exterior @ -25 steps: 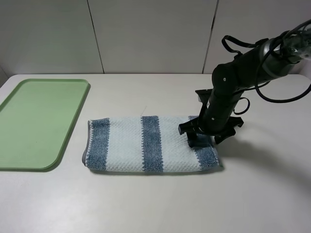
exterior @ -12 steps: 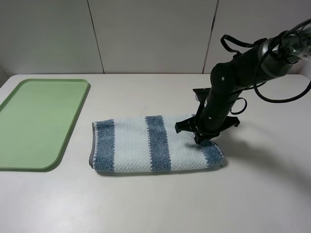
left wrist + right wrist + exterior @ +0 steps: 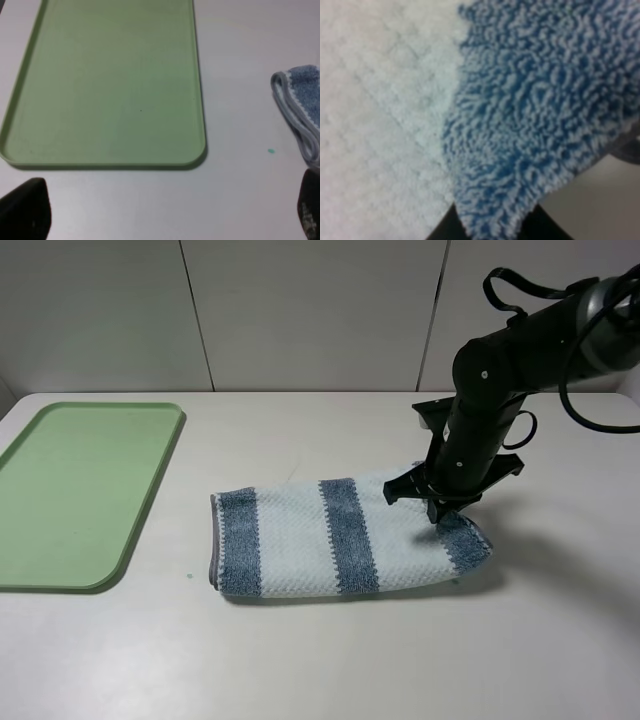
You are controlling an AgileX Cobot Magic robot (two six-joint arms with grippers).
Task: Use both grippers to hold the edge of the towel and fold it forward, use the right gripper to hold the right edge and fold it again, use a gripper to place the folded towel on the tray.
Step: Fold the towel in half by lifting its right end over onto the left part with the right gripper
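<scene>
Lying folded on the white table [image 3: 300, 660], the blue-grey and pale striped terry towel [image 3: 330, 540] sits right of the light green plastic tray [image 3: 60, 490], open tabletop between them. Its grey hem [image 3: 211, 560] faces the tray. The black right gripper [image 3: 437, 512] is clamped on the raised right end. The black left gripper [image 3: 167, 214] is spread wide, holding nothing.

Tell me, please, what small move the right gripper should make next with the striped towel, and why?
The right black jawed gripper is shut on the right end of the blue-and-white striped terry towel, which lies folded once, so the second fold seems due: probably raise that end a little and carry it across over the rest.
</scene>
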